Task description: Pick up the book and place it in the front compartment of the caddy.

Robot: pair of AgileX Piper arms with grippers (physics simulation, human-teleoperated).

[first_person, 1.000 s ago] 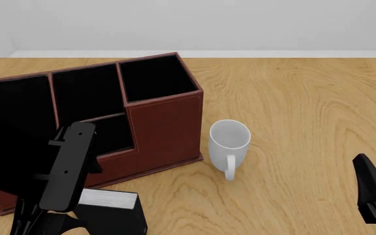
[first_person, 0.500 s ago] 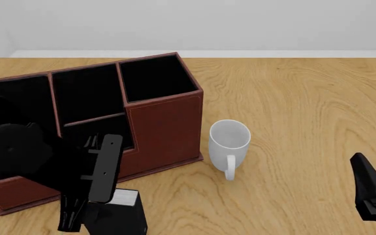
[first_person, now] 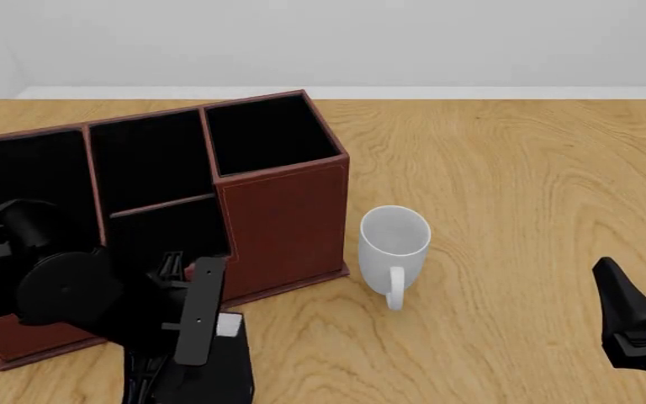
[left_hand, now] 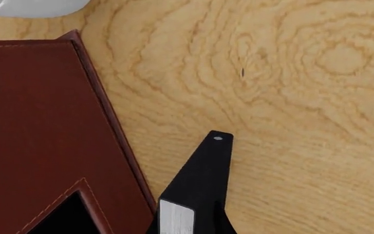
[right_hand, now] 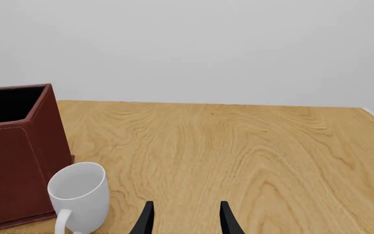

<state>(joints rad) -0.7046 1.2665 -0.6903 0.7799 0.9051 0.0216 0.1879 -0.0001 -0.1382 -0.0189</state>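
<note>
The book (first_person: 219,364) stands upright on the table (first_person: 503,185) at the near edge of the front view, just at 6 o'clock of the caddy (first_person: 283,227), with a sliver of its pale page edges showing beside the left gripper (first_person: 182,370). That gripper hangs right over it, fingers pointing down. In the left wrist view a dark fingertip sits on either side of the book's page edge (left_hand: 176,217), but I cannot tell whether the jaws are closed on the book or merely straddling it.

The main risk, as I judge it, is a poor grip: the book sits close against the caddy's red-brown outer wall (left_hand: 37,126), so a finger may wedge against the leather, or pinch only a corner and let the book swing or drop on the lift. A low carry could also clip the stepped wall before reaching the front compartment (first_person: 166,231), which lies at 12 o'clock of the book.

The white mug (first_person: 395,244) stands at 3 o'clock of the caddy, just beside it and off the likely path. The right gripper (right_hand: 185,219) idles far at 3 o'clock, fingers parted and holding nothing.
</note>
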